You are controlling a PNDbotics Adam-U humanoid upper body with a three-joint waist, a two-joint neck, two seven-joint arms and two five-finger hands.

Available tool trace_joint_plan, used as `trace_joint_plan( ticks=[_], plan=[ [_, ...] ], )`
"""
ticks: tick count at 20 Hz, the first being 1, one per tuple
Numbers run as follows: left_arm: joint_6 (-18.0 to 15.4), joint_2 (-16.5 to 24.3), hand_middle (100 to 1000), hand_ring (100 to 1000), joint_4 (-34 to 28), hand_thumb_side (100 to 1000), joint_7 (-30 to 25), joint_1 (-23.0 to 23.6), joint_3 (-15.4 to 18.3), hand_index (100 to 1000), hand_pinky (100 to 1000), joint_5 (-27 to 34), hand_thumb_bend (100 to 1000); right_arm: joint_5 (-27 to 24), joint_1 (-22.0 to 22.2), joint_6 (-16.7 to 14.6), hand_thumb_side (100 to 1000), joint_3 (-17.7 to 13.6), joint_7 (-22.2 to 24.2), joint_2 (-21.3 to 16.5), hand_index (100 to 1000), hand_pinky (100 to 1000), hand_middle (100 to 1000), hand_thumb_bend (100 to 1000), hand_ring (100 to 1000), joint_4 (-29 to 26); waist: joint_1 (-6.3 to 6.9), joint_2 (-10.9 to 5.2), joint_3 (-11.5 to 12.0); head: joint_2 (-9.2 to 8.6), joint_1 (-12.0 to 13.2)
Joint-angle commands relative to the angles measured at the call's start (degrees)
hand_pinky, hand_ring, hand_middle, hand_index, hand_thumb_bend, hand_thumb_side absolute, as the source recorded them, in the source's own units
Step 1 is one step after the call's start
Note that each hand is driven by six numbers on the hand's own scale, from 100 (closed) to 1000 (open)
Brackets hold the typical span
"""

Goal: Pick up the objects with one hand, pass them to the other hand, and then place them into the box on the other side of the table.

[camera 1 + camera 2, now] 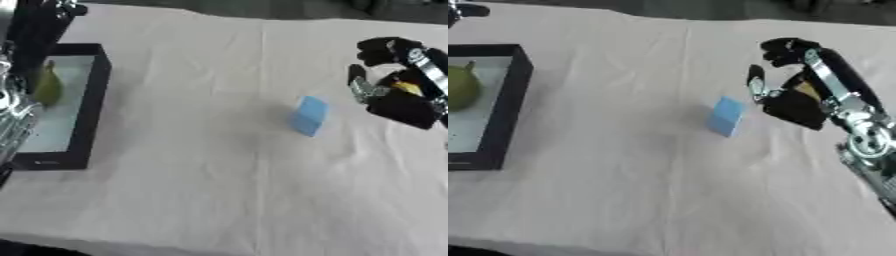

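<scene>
One desk (219, 190) under a pale cloth carried one black-framed shallow box (507, 105) at the left, holding one green pear (460, 88). The right robot hand (794, 100) hovered at the right, fingers loosely spread, holding something yellow. One light-blue block (727, 116) stood just left of it, apart.

Left eye view: blurred silver-and-black left arm (13, 115) covers the box's (94, 95) left wall and part of the pear (48, 87); left hand visible but blurred. Right eye view: box and pear cut by left edge. Right hand (794, 92): small yellow patch (805, 90) at palm, unidentifiable. Blue block (727, 116): markings, if any, too blurred to tell.
</scene>
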Motion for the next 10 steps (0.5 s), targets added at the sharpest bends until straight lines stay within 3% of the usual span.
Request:
trace_joint_plan(
  ticks=[1,7,10],
  plan=[
    [-0.9,-0.5,785,765,-0.8,665,1.2,-0.2,0.6,826,741,0.1,100,-0.4,-0.5,2.2,435,-2.2,5.6,-4.0,847,645,778,201,839,-1.1,-0.05,-0.84,0.1,-0.75,-0.8],
    [-1.0,-0.7,783,764,-0.3,664,1.5,0.2,0.1,820,739,0.0,100,3.8,-0.7,4.1,356,-4.3,12.3,-8.3,860,760,807,312,863,-1.1,-0.69,-0.69,0.5,-0.93,-2.4],
    [-1.0,-0.7,782,763,-0.4,664,1.4,0.3,0.0,817,738,-0.2,100,8.5,0.3,3.9,256,-5.6,14.6,-10.3,869,839,821,407,876,-1.1,-0.76,-0.38,0.6,-1.39,-2.9]
  ],
)
